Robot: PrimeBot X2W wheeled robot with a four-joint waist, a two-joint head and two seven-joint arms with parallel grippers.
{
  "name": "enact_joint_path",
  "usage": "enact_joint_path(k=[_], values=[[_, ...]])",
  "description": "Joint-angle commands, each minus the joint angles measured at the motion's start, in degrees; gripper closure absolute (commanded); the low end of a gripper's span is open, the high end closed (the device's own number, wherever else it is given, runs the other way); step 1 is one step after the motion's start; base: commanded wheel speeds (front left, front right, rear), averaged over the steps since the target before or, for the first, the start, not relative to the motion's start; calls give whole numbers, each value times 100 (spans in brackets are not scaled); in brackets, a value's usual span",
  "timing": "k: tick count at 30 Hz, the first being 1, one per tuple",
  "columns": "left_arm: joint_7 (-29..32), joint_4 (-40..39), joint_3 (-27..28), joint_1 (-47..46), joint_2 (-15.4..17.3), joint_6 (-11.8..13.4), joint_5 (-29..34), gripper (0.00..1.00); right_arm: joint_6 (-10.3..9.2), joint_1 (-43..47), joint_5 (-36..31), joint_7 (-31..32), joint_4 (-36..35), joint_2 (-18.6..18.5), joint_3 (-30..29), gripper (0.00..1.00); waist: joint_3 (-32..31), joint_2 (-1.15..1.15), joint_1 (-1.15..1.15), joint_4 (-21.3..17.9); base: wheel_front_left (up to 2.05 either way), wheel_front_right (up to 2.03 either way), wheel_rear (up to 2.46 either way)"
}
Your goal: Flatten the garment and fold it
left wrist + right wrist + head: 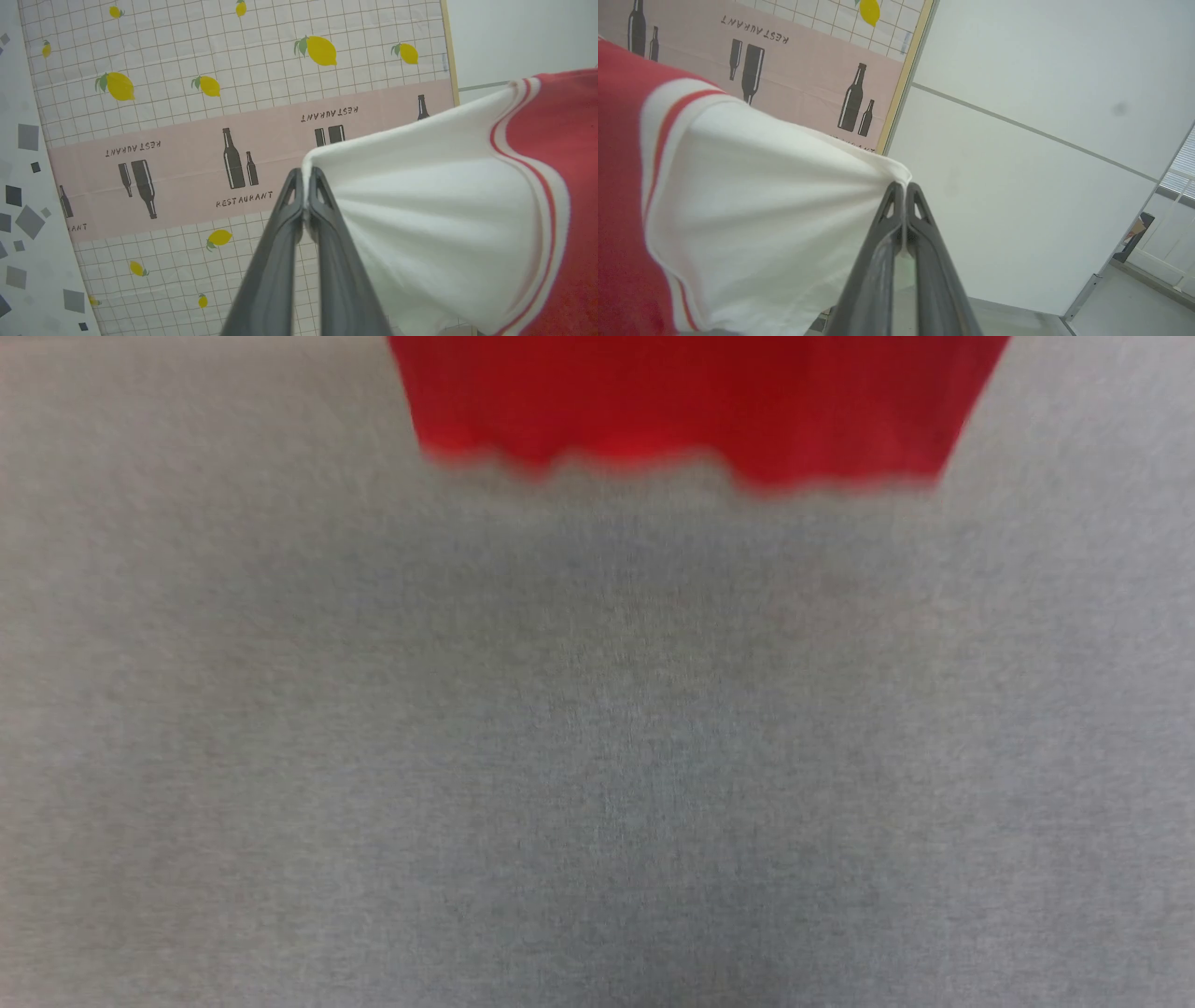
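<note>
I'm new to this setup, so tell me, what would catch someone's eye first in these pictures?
The red garment stands out, blurred, at the top middle of the head view above a plain grey surface. In the wrist views, the left gripper and the right gripper are each shut on the tip of one of its white sleeves. Behind them is a cloth printed with lemons and bottles.

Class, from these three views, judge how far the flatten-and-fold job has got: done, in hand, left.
Done: the left gripper and right gripper are each shut on a white sleeve of the garment. In hand: it is held up, red hem hanging over the grey surface. Left: laying it flat, every fold.
</note>
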Motion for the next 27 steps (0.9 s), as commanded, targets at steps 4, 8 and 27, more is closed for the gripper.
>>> enact_joint_path(k=[4, 8, 27], values=[[-383, 834, 6, -1000, -176, -55, 111, 100, -12, -931, -374, -385, 724, 218, -181, 100, 910, 0, -1, -55, 0, 0, 0], [-691, 1428, -87, -1518, -294, -187, 128, 100, -12, -1354, -622, -819, 1257, 467, -218, 100, 1096, 0, -1, -66, 0, 0, 0], [-1930, 2127, -864, 1550, -925, -449, 129, 100, -12, 1201, -136, -2491, 2010, 988, 766, 100, 80, 0, -1, 168, 0, 0, 0]])
